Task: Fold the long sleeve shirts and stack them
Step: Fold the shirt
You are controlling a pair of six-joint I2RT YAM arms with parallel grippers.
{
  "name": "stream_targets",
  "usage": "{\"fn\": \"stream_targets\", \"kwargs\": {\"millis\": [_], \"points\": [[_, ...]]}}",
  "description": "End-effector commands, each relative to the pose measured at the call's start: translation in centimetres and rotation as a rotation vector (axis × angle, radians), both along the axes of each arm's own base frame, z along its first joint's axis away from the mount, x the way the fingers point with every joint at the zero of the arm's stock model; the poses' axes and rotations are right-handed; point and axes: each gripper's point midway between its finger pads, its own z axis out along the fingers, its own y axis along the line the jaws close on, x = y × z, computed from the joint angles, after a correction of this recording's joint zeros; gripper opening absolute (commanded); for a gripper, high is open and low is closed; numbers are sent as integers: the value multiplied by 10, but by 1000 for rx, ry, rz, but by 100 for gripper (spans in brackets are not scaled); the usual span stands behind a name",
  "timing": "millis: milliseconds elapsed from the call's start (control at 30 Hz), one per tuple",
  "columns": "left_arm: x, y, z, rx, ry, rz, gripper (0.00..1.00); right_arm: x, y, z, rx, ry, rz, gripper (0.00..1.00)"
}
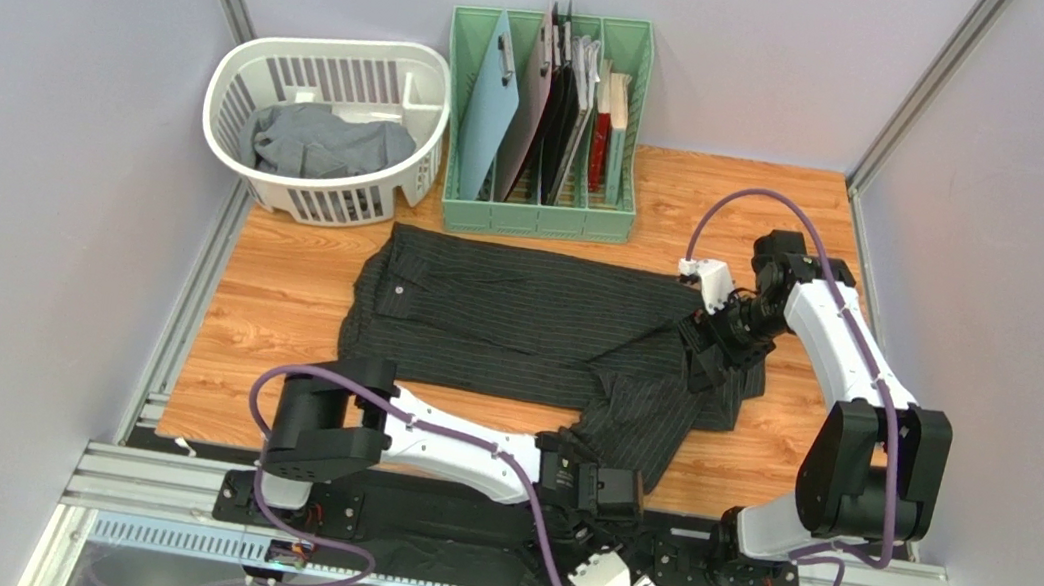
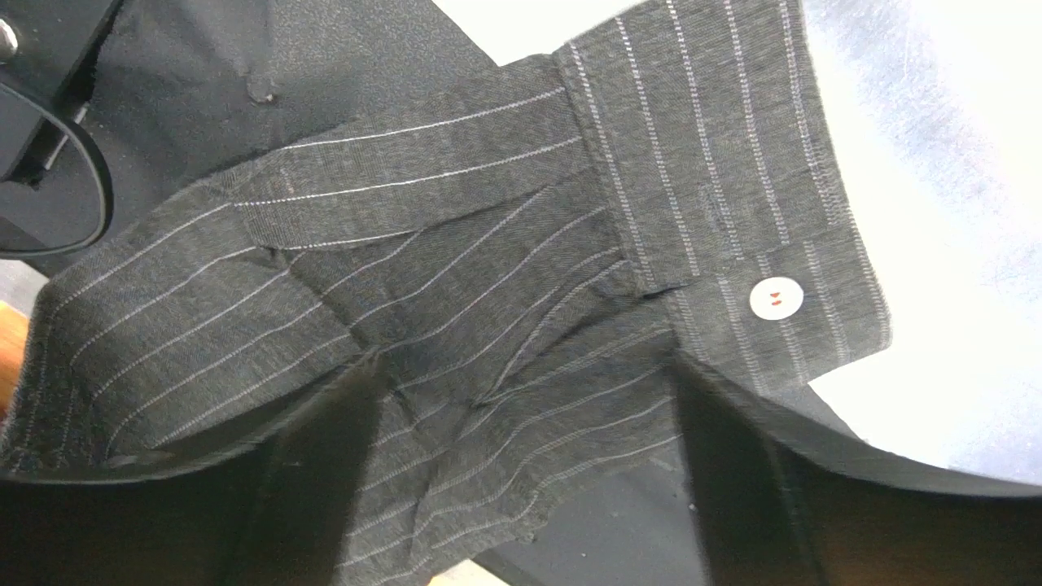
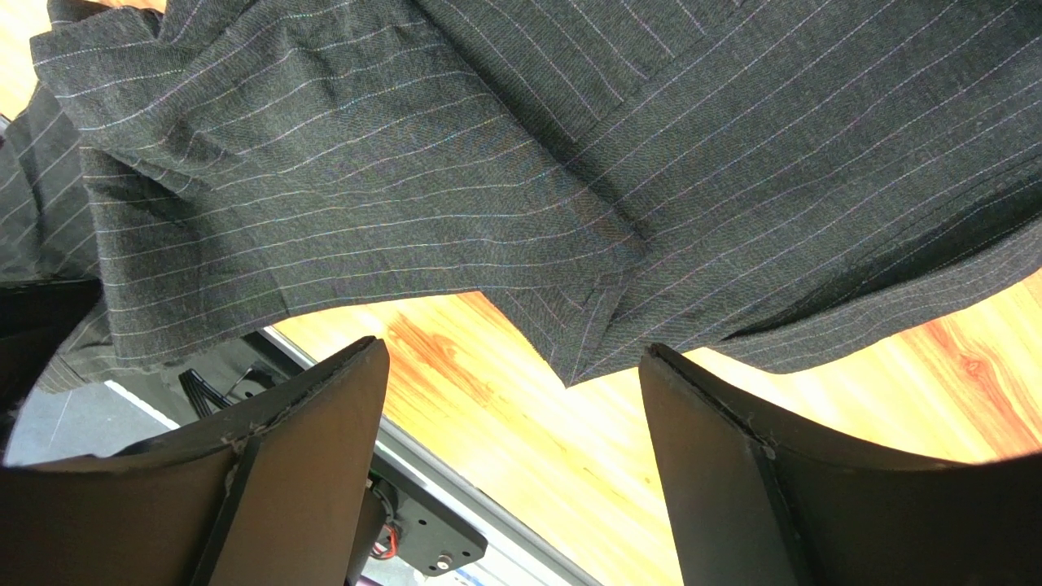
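Note:
The black pinstriped shirt [image 1: 525, 316] lies spread on the wooden table [image 1: 276, 306], collar to the right. One sleeve runs down to the near edge. My left gripper [image 1: 561, 559] is open at that sleeve's end. In the left wrist view my left gripper [image 2: 524, 366] has its fingers wide apart, with the sleeve cloth between them and the cuff [image 2: 722, 183] with its white button [image 2: 775, 297] just beyond. My right gripper [image 1: 707, 351] is open at the shirt's right side. The right wrist view shows my right gripper [image 3: 511, 352] empty over bare wood, with the shirt's edge [image 3: 587, 305] just ahead. The grey shirt [image 1: 328, 142] lies crumpled in the basket.
A white laundry basket [image 1: 333, 51] stands at the back left. A green rack [image 1: 531, 216] of flat boards and folders stands at the back centre. Grey walls close in both sides. A metal rail [image 1: 512, 534] runs along the near edge.

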Motion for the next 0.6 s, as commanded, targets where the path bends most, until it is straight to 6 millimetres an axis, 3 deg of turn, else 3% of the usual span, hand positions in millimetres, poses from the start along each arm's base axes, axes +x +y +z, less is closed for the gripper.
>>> {"fn": "stream_targets", "kwargs": {"millis": [0,100,133,233,300,333,400,433,500,533,567], "points": [[5,10,-32,71,-34,-11,73,10,1,13,12,-48,5,81],[6,9,-25,59,-24,1,29,8,3,16,23,-59,8,81],[11,9,-22,51,-23,20,1,9,4,18,26,-65,7,81],[20,1,9,-8,29,78,0,9,6,23,45,-82,7,81],[23,-6,45,-66,101,131,0,11,10,31,66,-109,10,82],[37,-12,66,-101,136,203,0,14,12,35,73,-125,6,82],[41,-15,117,-191,241,236,0,20,17,50,104,-183,-1,85],[59,-13,133,-206,288,311,0,22,19,56,117,-207,3,86],[69,-10,171,-262,385,337,0,25,30,80,181,-283,28,89],[88,-6,180,-275,408,394,0,25,34,89,208,-310,44,92],[93,-4,187,-285,440,404,0,23,39,98,242,-340,69,97]]}}
